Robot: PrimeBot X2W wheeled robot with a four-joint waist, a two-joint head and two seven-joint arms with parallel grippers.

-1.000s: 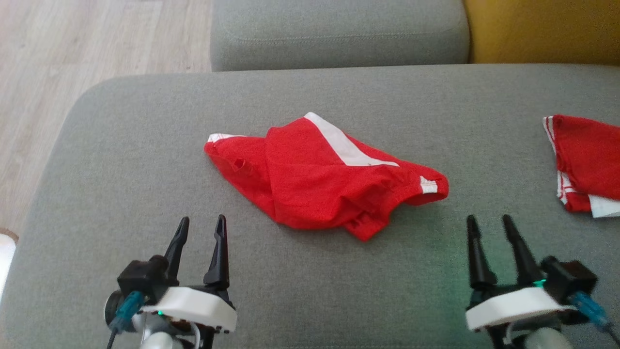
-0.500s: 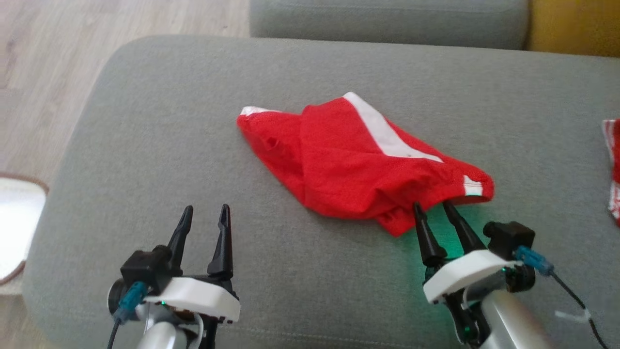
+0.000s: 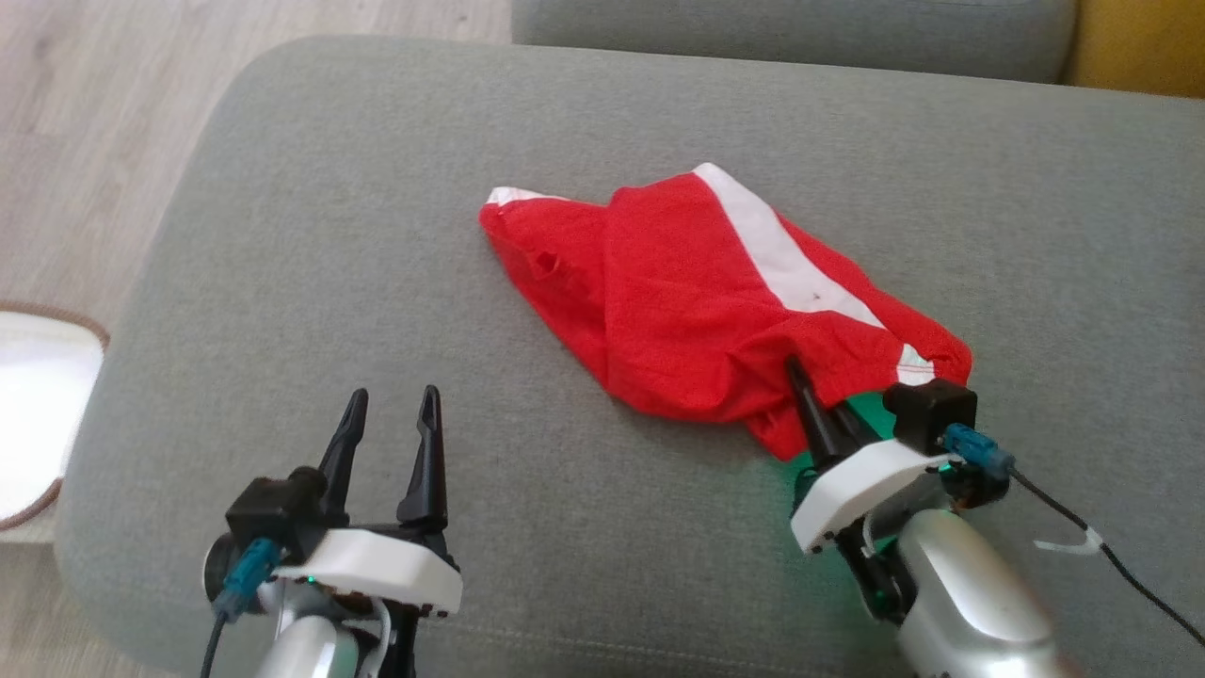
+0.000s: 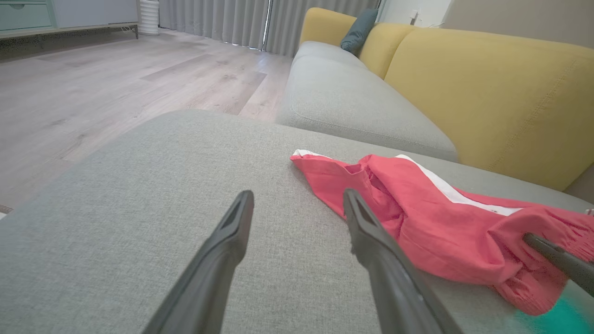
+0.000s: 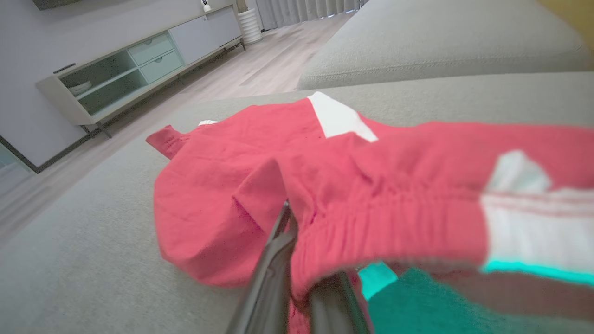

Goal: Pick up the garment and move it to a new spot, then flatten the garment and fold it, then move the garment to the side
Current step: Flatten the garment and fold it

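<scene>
Two hands are seen over the grey cushion (image 3: 311, 245). And the right hand (image 3: 802, 377) is clamped shut on the garment (image 3: 697, 301): the gathered red edge at the near right corner is pinched between its dark fingers (image 5: 274, 269), one finger laid on top of the cloth, the other tucked under it. Green light is thrown on the cushion just beneath that corner. The garment is spread crumpled across the middle of the cushion, red, with a white stripe (image 3: 781, 259) run along its far side. Over at the near left, the left hand (image 3: 391, 414) is held above the cushion with fingers spread wide and nothing between them, well apart from the garment. Wood floor (image 3: 94, 113) is seen past the cushion's left edge, a yellow backrest (image 3: 1139, 47) at the far right.
</scene>
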